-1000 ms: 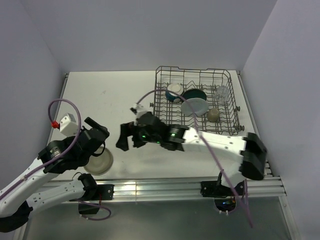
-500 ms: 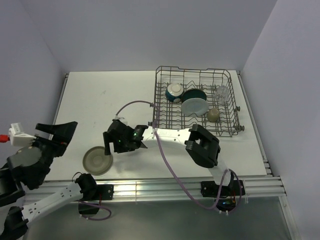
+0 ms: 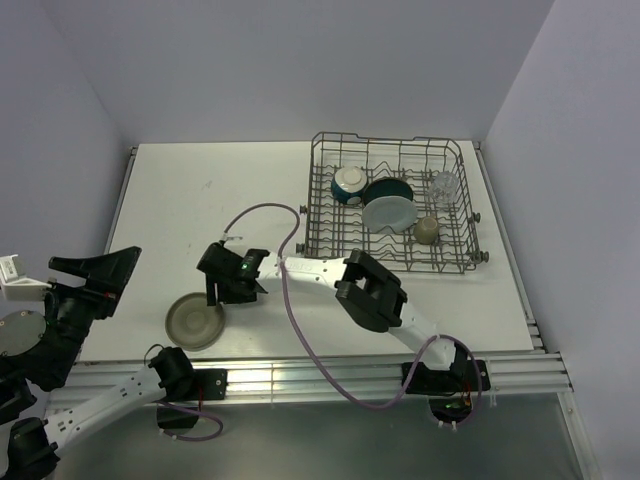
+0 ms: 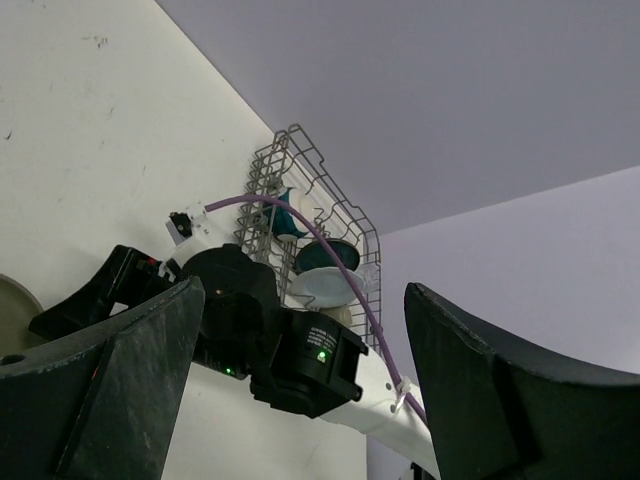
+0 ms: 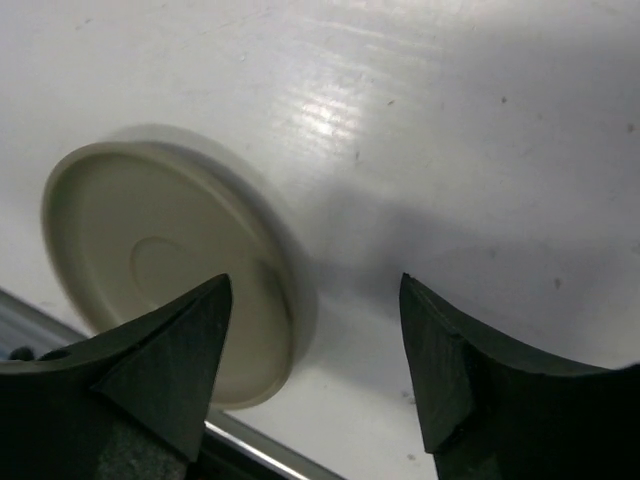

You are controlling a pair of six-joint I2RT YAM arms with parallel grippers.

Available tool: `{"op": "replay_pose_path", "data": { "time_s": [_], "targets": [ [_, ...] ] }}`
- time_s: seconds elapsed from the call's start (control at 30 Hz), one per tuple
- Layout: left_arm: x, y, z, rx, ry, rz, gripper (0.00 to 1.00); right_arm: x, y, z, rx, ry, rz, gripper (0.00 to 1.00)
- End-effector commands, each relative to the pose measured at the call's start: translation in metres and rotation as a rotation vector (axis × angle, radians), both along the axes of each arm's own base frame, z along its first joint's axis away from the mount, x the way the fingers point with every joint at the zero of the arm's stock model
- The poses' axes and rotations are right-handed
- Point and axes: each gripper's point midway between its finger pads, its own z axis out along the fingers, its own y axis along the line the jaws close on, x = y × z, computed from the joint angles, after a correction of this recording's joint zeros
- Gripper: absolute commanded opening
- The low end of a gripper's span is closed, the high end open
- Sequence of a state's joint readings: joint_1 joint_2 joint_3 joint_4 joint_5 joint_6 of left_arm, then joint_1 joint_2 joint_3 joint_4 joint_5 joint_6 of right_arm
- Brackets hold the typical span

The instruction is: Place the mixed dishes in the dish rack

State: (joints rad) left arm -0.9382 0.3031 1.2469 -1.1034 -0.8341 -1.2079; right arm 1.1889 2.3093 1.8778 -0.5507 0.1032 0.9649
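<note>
The grey-beige plate [image 3: 194,321] lies flat on the table near the front left edge. My right gripper [image 3: 226,296] is open and empty, just right of and above it. In the right wrist view the plate [image 5: 160,265] has its right rim between the spread fingers [image 5: 150,375]. My left gripper [image 3: 94,282] is open and empty, raised high at the far left. The dish rack [image 3: 461,226] at the back right holds the bowl [image 3: 349,183], dark teal plate [image 3: 390,188], pale blue plate [image 3: 388,214], mug [image 3: 427,230] and glass [image 3: 445,184].
The right arm [image 3: 320,272] stretches low across the table from the rack side to the plate, with a purple cable [image 3: 262,211] looping above it. A metal rail [image 3: 330,372] runs along the front edge. The left wrist view shows the rack [image 4: 305,215] beyond the right arm.
My left arm has lifted up and back to the left, away from the plate. My right gripper has come down to the plate's right rim.
</note>
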Motion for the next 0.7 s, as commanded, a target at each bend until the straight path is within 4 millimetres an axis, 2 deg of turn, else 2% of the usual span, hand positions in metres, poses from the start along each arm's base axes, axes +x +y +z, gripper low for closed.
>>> {"op": "replay_pose_path", "data": {
  "time_s": [0.0,0.03,0.07,0.1,0.17,0.23,0.33,0.5,0.57,0.6,0.63,0.67],
  "targets": [
    [-0.003,0.001,0.005,-0.001,-0.025,-0.015,0.87,0.008,0.001,-0.003,-0.078,-0.049,-0.009,0.73],
    [-0.003,0.001,0.005,-0.004,-0.026,-0.015,0.87,0.007,0.001,-0.006,-0.095,-0.050,0.000,0.73],
    [-0.003,0.001,0.005,-0.005,-0.027,-0.015,0.87,0.007,0.006,0.001,-0.098,-0.056,0.010,0.70],
    [-0.004,0.002,0.006,-0.009,-0.030,-0.017,0.87,0.001,0.007,-0.011,-0.125,-0.053,0.032,0.68],
    [-0.004,0.003,0.005,-0.009,-0.028,-0.015,0.86,0.002,0.009,-0.007,-0.155,-0.082,0.040,0.63],
    [-0.005,0.004,0.004,-0.012,-0.026,-0.013,0.86,-0.002,0.009,-0.012,-0.176,-0.089,0.056,0.58],
    [-0.007,0.007,0.003,-0.018,-0.027,-0.010,0.86,-0.006,0.005,-0.017,-0.190,-0.088,0.082,0.44],
    [-0.009,0.012,0.002,-0.019,-0.023,-0.003,0.86,-0.011,-0.011,-0.029,-0.280,-0.095,0.150,0.34],
    [-0.009,0.013,0.002,-0.021,-0.021,0.001,0.86,-0.011,-0.023,-0.032,-0.336,-0.109,0.159,0.25],
    [-0.009,0.013,0.001,-0.020,-0.019,0.001,0.86,-0.010,-0.027,-0.031,-0.356,-0.122,0.171,0.18],
    [-0.009,0.012,0.000,-0.019,-0.017,0.001,0.86,-0.012,-0.036,-0.036,-0.388,-0.123,0.179,0.03],
    [-0.009,0.011,-0.001,-0.021,-0.014,0.000,0.86,-0.011,-0.042,-0.037,-0.401,-0.132,0.182,0.00]
  ]
}}
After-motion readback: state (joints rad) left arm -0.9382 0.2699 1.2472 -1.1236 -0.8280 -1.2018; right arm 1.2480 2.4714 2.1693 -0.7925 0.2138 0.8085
